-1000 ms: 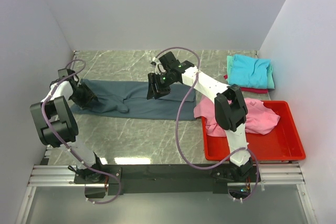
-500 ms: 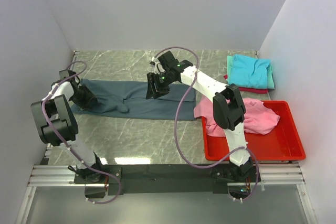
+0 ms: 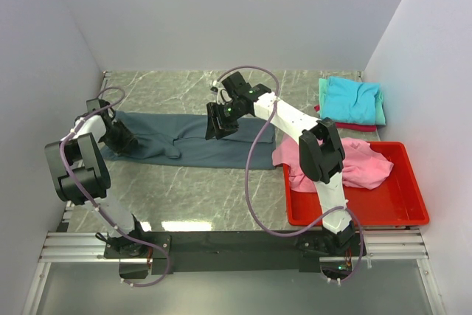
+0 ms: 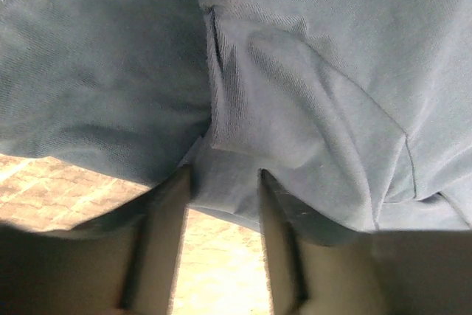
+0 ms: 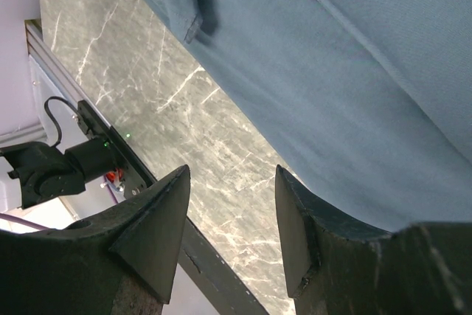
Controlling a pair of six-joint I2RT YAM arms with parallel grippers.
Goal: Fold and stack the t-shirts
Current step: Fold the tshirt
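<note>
**Slate tee stretched flat, both claws parted**

A red rectangular plastic bin (image 3: 394, 210) sits on the grey marble-patterned table (image 3: 184, 197). Left of the bin, a dark slate blue-grey cloth t-shirt (image 3: 192, 149) lies spread in a long band across the table. The right gripper (image 3: 218, 126) is over the stretch of that shirt nearer the bin. Its 2 fingers (image 5: 158, 234) stand apart with nothing between them. The left gripper (image 3: 118, 138) is at the shirt's end farthest from the bin. Its jaws are parted too, the tips straddling a fold of the hem, with bare table showing in the gap. A crumpled pink cloth t-shirt (image 3: 354, 164) hangs over the bin's left rim, partly inside it. Just beyond the bin's far side, 3 folded shirts are stacked: a turquoise tee (image 3: 352, 97) on top, a mint tee (image 3: 380, 110) under it, and a red tee (image 3: 358, 127) at the bottom.
</note>
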